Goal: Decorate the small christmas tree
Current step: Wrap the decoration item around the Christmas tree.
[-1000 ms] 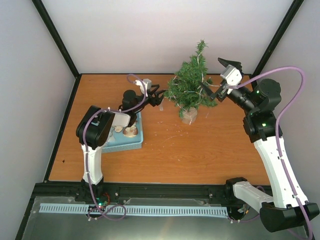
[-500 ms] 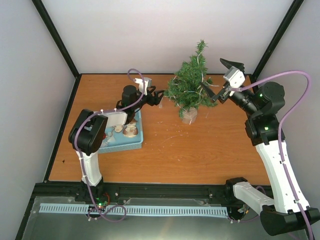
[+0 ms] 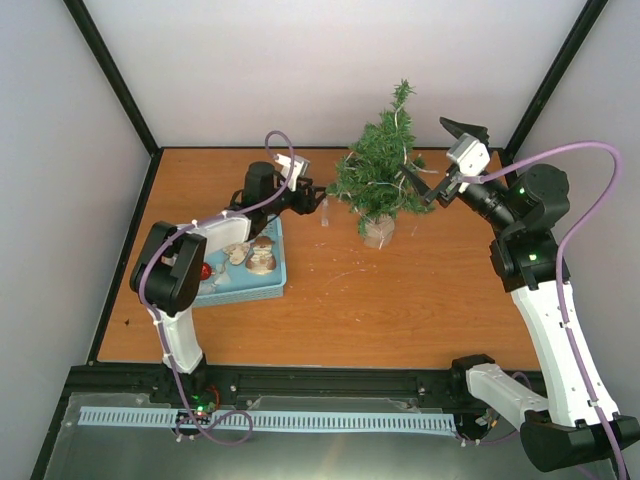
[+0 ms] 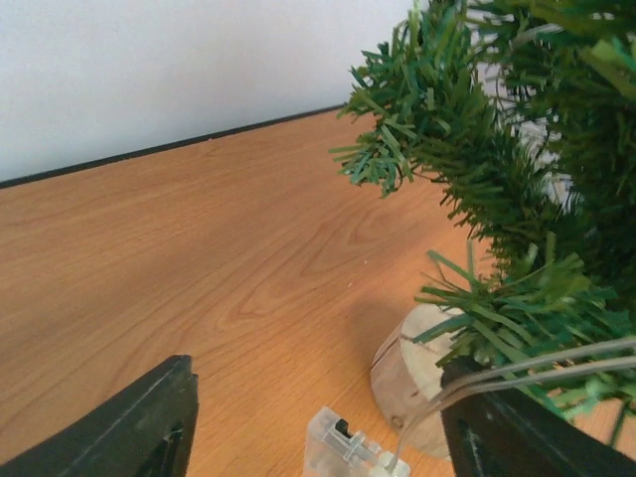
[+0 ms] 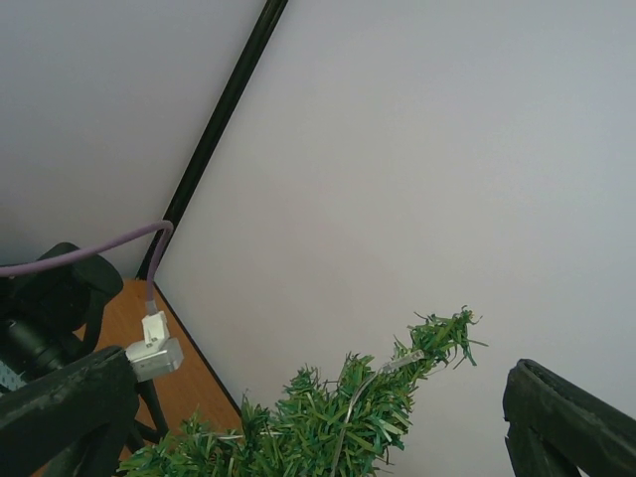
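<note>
Decorating looks barely begun: small christmas tree [image 3: 383, 170] stands at the table's [image 3: 400, 300] back, wearing only a thin wire strand [image 4: 537, 368]; ornaments [image 3: 262, 260] lie in the blue tray [image 3: 275, 285]. Flanking it, left fingers [image 4: 129, 427] and right fingers [image 5: 566, 417] gape empty.

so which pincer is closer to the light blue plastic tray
left. the left pincer sits just past the tray's far right corner; the right pincer is beyond the small green bristly tree

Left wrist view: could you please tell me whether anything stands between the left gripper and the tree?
Only a small clear box, its wire running up to the tree, hangs in the air just ahead of the open left gripper, beside the wooden base. Nothing visible blocks the branches.
</note>
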`<state>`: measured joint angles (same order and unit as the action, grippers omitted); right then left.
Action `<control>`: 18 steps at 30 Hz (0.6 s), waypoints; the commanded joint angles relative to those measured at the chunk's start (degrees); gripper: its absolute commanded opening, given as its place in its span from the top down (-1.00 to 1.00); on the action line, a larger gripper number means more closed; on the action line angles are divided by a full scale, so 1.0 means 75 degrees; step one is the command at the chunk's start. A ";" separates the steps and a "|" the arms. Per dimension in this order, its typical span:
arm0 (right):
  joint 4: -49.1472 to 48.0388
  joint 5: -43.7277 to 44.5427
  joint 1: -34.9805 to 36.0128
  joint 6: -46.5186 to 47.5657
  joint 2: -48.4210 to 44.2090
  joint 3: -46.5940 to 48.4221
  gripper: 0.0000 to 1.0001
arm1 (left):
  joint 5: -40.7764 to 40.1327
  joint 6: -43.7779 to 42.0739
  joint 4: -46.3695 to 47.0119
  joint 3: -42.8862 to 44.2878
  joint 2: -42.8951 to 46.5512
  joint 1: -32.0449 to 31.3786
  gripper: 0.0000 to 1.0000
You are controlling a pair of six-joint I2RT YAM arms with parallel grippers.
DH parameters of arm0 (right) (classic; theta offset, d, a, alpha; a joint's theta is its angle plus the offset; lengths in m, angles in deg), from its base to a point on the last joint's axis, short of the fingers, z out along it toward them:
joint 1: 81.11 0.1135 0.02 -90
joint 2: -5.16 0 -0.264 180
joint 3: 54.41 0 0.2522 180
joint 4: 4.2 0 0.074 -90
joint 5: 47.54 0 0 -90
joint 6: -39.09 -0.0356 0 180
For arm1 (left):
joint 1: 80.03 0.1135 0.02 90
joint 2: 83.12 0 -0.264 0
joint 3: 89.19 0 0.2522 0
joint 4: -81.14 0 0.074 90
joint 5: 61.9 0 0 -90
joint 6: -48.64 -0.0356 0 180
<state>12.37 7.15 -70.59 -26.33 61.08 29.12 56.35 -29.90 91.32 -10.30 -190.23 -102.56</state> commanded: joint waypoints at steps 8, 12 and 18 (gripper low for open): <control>-0.0119 0.0003 -0.0044 0.0062 -0.0046 -0.0038 -1.00 | -0.0196 -0.1767 -0.2390 0.1922 -0.0200 0.0081 0.13; -0.0127 0.0016 -0.0044 0.0076 -0.0038 -0.0057 -1.00 | -0.0146 -0.1996 -0.2688 0.2476 -0.0554 0.0085 0.34; -0.0148 -0.0003 -0.0044 0.0063 0.0019 -0.0093 -1.00 | 0.0096 -0.1866 -0.2942 0.3337 -0.1164 0.0091 0.09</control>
<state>12.35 7.11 -70.59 -26.31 61.03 28.97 55.52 -43.30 72.72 9.24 -195.61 -102.25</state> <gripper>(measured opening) 1.000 0.429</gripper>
